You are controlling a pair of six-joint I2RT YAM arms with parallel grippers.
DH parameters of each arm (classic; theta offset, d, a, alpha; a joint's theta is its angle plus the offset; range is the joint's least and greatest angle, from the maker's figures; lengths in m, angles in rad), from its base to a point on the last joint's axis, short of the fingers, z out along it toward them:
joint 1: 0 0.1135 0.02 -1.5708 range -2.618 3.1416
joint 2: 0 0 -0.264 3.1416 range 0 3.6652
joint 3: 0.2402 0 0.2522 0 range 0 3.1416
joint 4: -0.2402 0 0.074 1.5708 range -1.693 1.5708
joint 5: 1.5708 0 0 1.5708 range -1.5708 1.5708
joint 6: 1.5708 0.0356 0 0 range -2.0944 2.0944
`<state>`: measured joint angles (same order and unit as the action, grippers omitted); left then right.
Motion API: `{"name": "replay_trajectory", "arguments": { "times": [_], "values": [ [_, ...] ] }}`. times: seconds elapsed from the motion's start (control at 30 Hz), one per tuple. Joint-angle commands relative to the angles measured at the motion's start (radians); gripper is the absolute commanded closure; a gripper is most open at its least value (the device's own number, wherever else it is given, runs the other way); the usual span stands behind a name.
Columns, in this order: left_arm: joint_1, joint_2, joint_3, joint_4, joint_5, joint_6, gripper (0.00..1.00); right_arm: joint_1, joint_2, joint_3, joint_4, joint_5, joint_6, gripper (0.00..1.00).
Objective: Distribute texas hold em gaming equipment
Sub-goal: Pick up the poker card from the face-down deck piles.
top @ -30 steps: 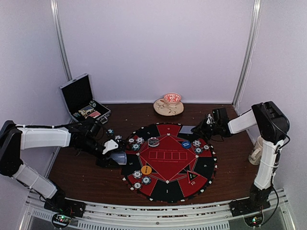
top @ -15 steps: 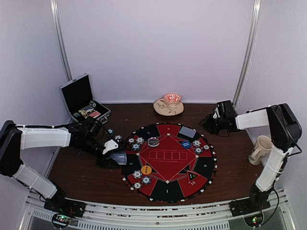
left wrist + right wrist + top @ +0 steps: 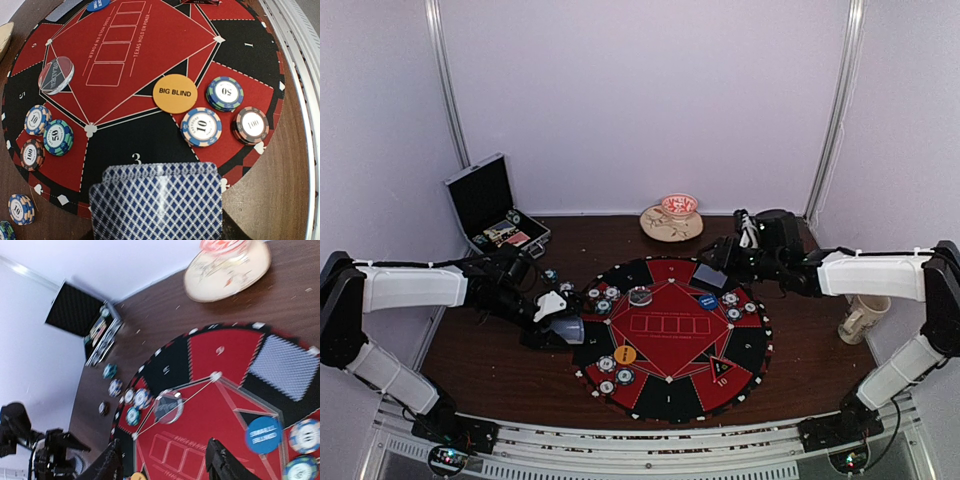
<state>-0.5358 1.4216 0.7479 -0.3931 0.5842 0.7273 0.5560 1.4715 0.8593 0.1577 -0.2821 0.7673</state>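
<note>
Closest to the arm bases, the round mat (image 3: 670,400) had three poker chips (image 3: 201,127) at roughly 7 o'clock, a 10, a 50 and a 100, parked right beside the orange BIG BLIND disc (image 3: 175,93). A bit further back, at the mat's 9 o'clock edge, the left claw (image 3: 560,325) was pinched down on a small fan of blue-backed cards (image 3: 157,200); its fingers were hidden under them in the wrist view. Over at 3 o'clock, off the mat, stood a pale mug (image 3: 860,318). Around 10 o'clock sat another chip trio (image 3: 58,137), with a few loose chips (image 3: 115,387) on the bare wood just outside the rim. The clear dealer puck (image 3: 168,407) lay near 11 o'clock, and the blue SMALL BLIND disc (image 3: 263,434) at about 1 o'clock next to more chips (image 3: 731,299). Just beyond that disc a neat card pile (image 3: 281,366) lay flat on the mat. The right claw (image 3: 165,466) hung over that far rim, fingers (image 3: 112,465) spread apart with nothing between them, clear of the pile. Past the mat at 12 o'clock was a saucer with a red-patterned cup (image 3: 672,222), and way off at 10 o'clock the black case (image 3: 495,212) sat open.
</note>
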Motion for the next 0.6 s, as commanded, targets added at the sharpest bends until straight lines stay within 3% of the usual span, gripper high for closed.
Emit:
{"name": "replay_trajectory", "arguments": {
  "times": [0.0, 0.23, 0.57],
  "values": [
    [0.008, -0.019, -0.007, 0.022, 0.019, 0.010, 0.48, 0.168, 0.100, 0.018, 0.130, -0.046, 0.042, 0.41],
    [0.007, -0.032, -0.009, 0.023, 0.018, 0.007, 0.48, 0.372, 0.362, 0.194, 0.225, -0.114, 0.112, 0.38],
    [0.008, -0.044, -0.010, 0.022, 0.021, 0.007, 0.47, 0.466, 0.582, 0.326, 0.423, -0.183, 0.273, 0.35]
  ]
}}
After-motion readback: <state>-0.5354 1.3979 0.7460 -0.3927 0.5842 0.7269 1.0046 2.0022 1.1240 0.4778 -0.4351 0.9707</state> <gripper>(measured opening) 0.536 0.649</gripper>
